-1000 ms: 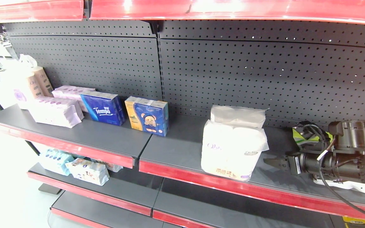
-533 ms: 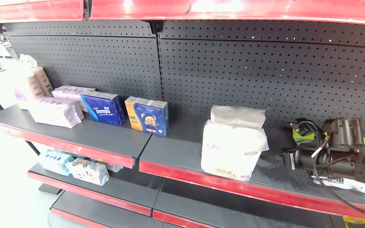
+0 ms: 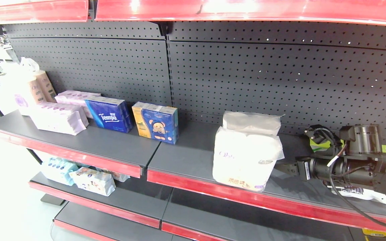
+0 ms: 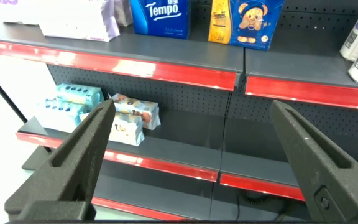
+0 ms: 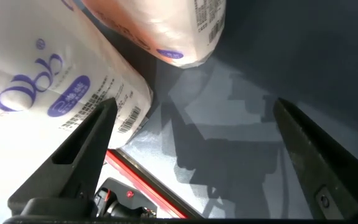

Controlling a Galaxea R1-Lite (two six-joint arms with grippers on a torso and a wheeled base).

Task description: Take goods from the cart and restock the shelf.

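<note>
A white toilet-roll pack (image 3: pixel 246 150) stands upright near the front edge of the dark middle shelf (image 3: pixel 186 154). My right gripper (image 3: pixel 284 167) lies low over the shelf just right of the pack, pointing at its lower side. In the right wrist view the right gripper (image 5: pixel 194 102) is open, its fingers spread wide with nothing between them, and the pack (image 5: pixel 48 87) sits just beyond one fingertip. My left gripper (image 4: pixel 191 106) is open and holds nothing, in front of the lower shelves.
A blue tissue pack (image 3: pixel 111 114), a yellow-and-blue pack (image 3: pixel 156 122) and lilac packs (image 3: pixel 59 117) line the shelf's left part. A green item (image 3: pixel 320 144) and a white bag (image 3: pixel 364 194) lie by the right arm. Light-blue packs (image 4: pixel 129 118) rest on the lower shelf.
My right arm has slid a little left and slightly up along the shelf, bringing the gripper closer to the toilet-roll pack. The pack has not moved.
</note>
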